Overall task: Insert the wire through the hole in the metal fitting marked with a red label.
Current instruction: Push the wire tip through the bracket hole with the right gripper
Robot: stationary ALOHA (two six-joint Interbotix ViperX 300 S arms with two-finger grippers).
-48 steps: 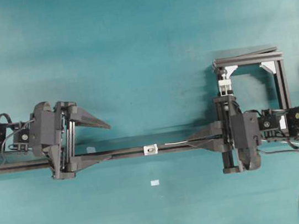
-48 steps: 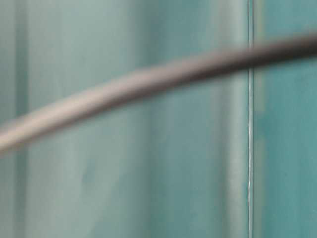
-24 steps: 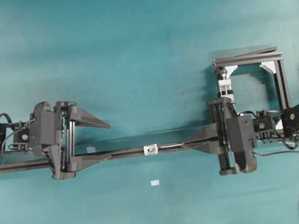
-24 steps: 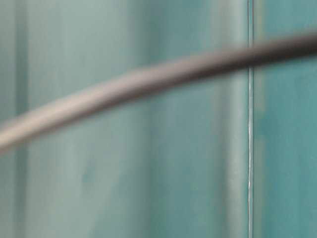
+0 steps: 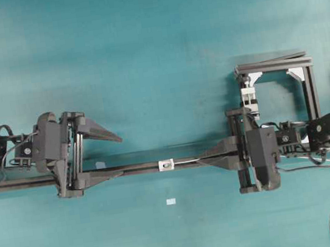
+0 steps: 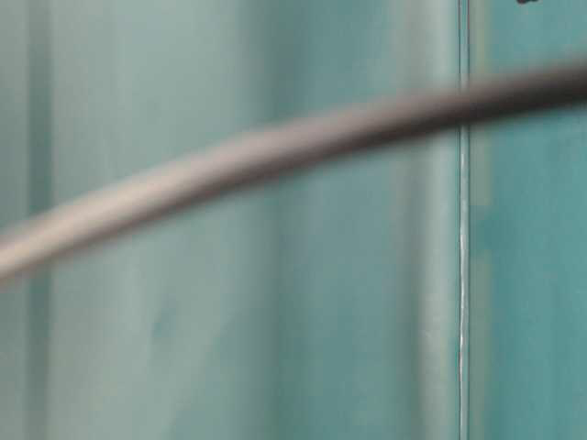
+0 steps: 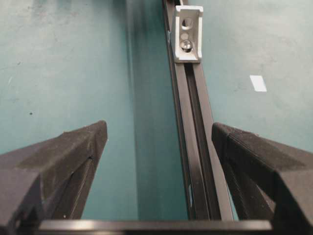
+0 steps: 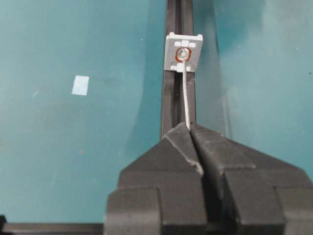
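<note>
Threading step, at the mouth of the tiny dark round hole (image 8: 183, 55). Right pincer (image 8: 190, 128) clamped tight on the thin stiff pale wire (image 8: 186, 98), free end reaching up to the small pale silver square fitting (image 8: 183, 53) on the dark rail (image 8: 177, 19), tip apparently at the red-ringed opening. Left pincer (image 7: 159, 142) spread wide astride the rail, holding nothing. Next, probably: a straight, steady push along the rail, keeping the wire unbent.

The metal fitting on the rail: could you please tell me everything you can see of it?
The metal fitting is a small, pale silver-white angle bracket seated on the dark rail, between the two end effectors. A red ring marks its hole. The thin wire, pinched in the shut right end effector, reaches that hole. A screw shows in its base.
</note>
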